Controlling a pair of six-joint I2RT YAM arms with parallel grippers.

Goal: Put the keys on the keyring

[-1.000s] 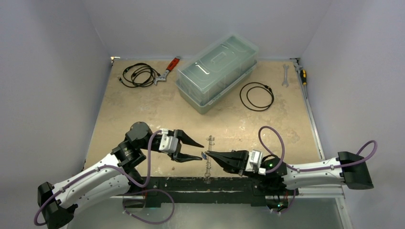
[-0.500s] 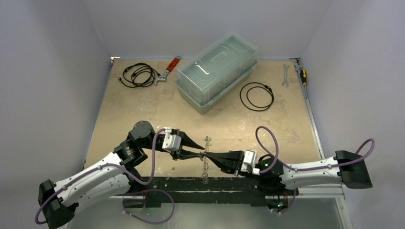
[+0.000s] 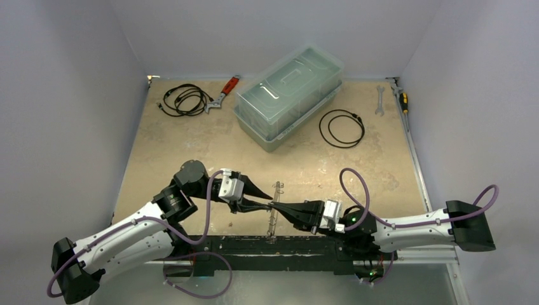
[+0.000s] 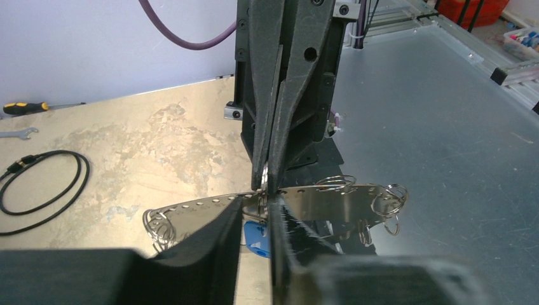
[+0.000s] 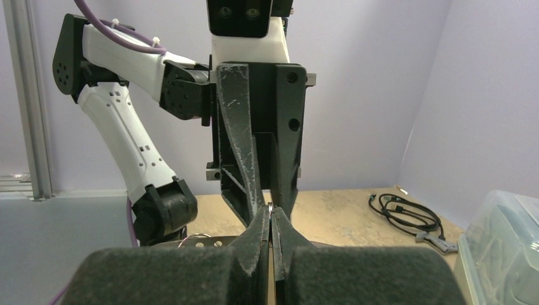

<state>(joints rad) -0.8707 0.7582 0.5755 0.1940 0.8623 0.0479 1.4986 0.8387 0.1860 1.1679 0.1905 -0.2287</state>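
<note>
The keyring (image 4: 330, 200) is a thin silvery perforated band with small split rings along it. It shows edge-on in the top view (image 3: 278, 186) and low in the right wrist view (image 5: 184, 241). My right gripper (image 3: 278, 204) is shut on a small silvery ring (image 5: 270, 207) at the band's upper edge; its fingers (image 4: 260, 146) come down from the top of the left wrist view. A blue-headed key (image 4: 256, 234) hangs just under that ring. My left gripper (image 3: 270, 203) meets the right tip to tip, its jaws (image 4: 257, 213) slightly open around the blue head. No other keys are visible.
A clear lidded plastic box (image 3: 289, 95) stands at the back. Black cable coils lie at the back left (image 3: 186, 98) and right of the box (image 3: 341, 127). A red-handled wrench (image 3: 224, 92), a spanner (image 3: 379, 98) and a screwdriver (image 3: 402, 98) lie along the far edge.
Both grippers moved toward each other over the keyring. My left gripper went from partly open to slightly open around the blue head. The right gripper stayed shut.
</note>
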